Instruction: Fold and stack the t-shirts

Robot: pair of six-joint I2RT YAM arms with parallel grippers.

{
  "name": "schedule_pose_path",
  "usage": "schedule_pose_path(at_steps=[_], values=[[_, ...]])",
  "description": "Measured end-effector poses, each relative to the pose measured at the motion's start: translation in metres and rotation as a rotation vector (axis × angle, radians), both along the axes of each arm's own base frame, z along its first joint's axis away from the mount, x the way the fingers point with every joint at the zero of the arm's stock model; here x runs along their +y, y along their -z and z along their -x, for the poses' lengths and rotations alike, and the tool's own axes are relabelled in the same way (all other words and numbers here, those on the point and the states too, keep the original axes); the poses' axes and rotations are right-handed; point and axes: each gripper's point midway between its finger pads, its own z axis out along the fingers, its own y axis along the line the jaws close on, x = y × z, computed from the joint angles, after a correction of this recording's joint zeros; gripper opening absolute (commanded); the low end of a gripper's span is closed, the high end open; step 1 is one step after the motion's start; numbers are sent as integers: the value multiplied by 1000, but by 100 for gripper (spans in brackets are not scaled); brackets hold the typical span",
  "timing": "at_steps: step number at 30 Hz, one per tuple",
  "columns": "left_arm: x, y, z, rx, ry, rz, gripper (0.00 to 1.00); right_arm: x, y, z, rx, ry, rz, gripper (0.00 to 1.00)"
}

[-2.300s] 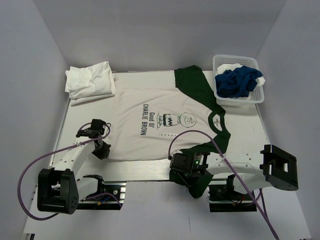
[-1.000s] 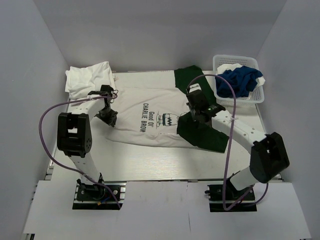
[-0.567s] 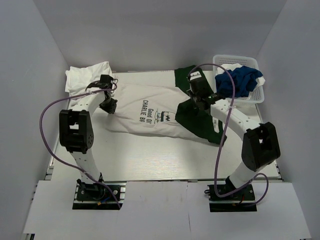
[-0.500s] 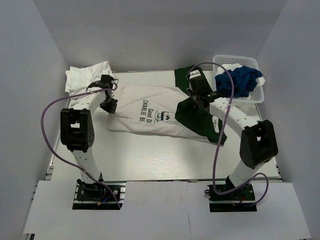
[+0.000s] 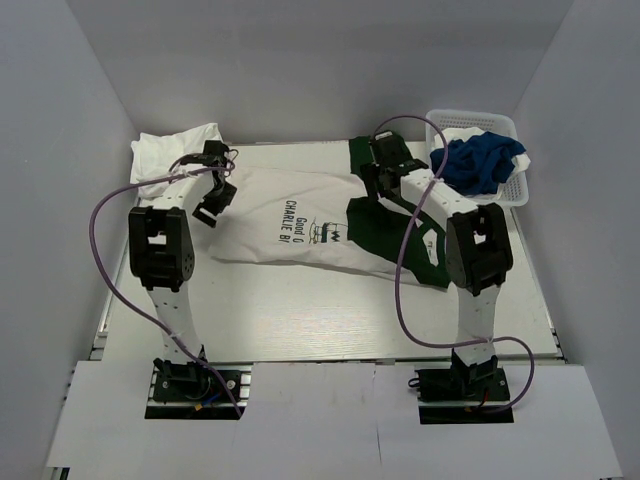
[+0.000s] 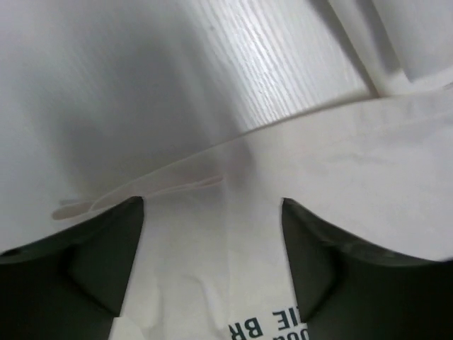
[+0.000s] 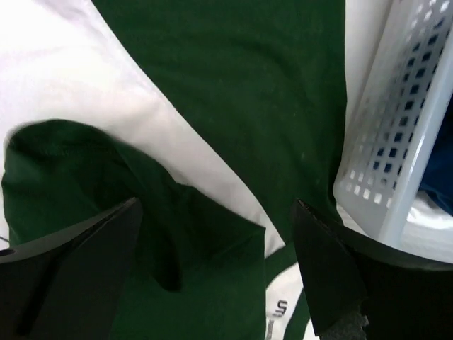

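Note:
A white t-shirt with a black cartoon print and dark green sleeves (image 5: pixel 300 235) lies folded in half lengthwise across the middle of the table. My left gripper (image 5: pixel 212 198) hovers over its left end, open, with the cloth and some lettering (image 6: pixel 212 269) below the fingers and nothing held. My right gripper (image 5: pixel 377 180) stands open over the green sleeve (image 7: pixel 212 234) at the shirt's right end, holding nothing. Folded white t-shirts (image 5: pixel 175 158) sit in a stack at the far left corner. A royal blue t-shirt (image 5: pixel 478 162) lies bunched in the basket.
The white mesh basket (image 5: pixel 508 197) stands at the far right corner, close to my right gripper; its wall (image 7: pixel 396 142) shows in the right wrist view. Grey walls enclose the table (image 5: pixel 300 310) on three sides. Purple cables loop from both arms.
Both grippers carried the shirt's near edge toward the far side, folding it in half. Both then opened and let go of the cloth, and the arms are now stretched far out.

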Motion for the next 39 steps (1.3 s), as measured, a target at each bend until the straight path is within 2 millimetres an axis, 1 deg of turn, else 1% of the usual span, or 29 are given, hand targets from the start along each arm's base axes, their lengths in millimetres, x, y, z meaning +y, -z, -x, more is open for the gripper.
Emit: schedule_pose_path(at_steps=[1,2,4,6,7,9,11,13,15,19,21,25,28,30,32,33,35,36,37,39], values=[[3,-1,2,8,-10,-9,98,0,-1,-2,-2,5,1,90],[6,-1,5,18,-20,-15,99,-1,0,-1,4,10,1,90],[11,-2,12,36,-36,-26,99,0,-1,4,9,16,-20,90],[12,-5,18,29,-36,-25,99,1,0,17,19,17,-54,90],[13,-6,22,27,-31,-24,99,0,1,28,32,16,-76,90],[7,-7,30,16,-5,-2,99,-1,3,54,54,17,-128,90],[-4,-6,34,-4,45,33,99,0,3,78,79,13,-196,90],[-16,-1,33,-17,94,75,99,7,4,96,83,-3,-274,90],[-26,8,32,-13,134,110,99,12,9,108,105,-18,-329,90],[-36,30,33,28,177,146,99,31,23,107,160,-44,-411,90],[-37,41,39,53,186,153,99,44,33,104,190,-61,-459,90],[-35,43,43,40,189,154,99,54,53,102,239,-59,-498,90],[-33,43,45,37,186,145,99,57,62,92,235,-42,-497,90],[-31,44,47,39,182,135,99,55,65,78,209,-18,-480,90],[-28,44,48,46,178,124,99,53,64,54,158,19,-453,90],[-27,44,49,49,176,120,99,51,61,39,120,44,-434,90],[-25,45,51,59,172,107,99,45,57,5,48,91,-410,90],[-24,45,53,64,170,101,99,38,54,-16,-1,121,-403,90],[-22,45,54,69,168,95,99,35,53,-22,-14,131,-401,90],[-19,45,56,81,165,80,99,25,49,-40,-39,157,-396,90]])
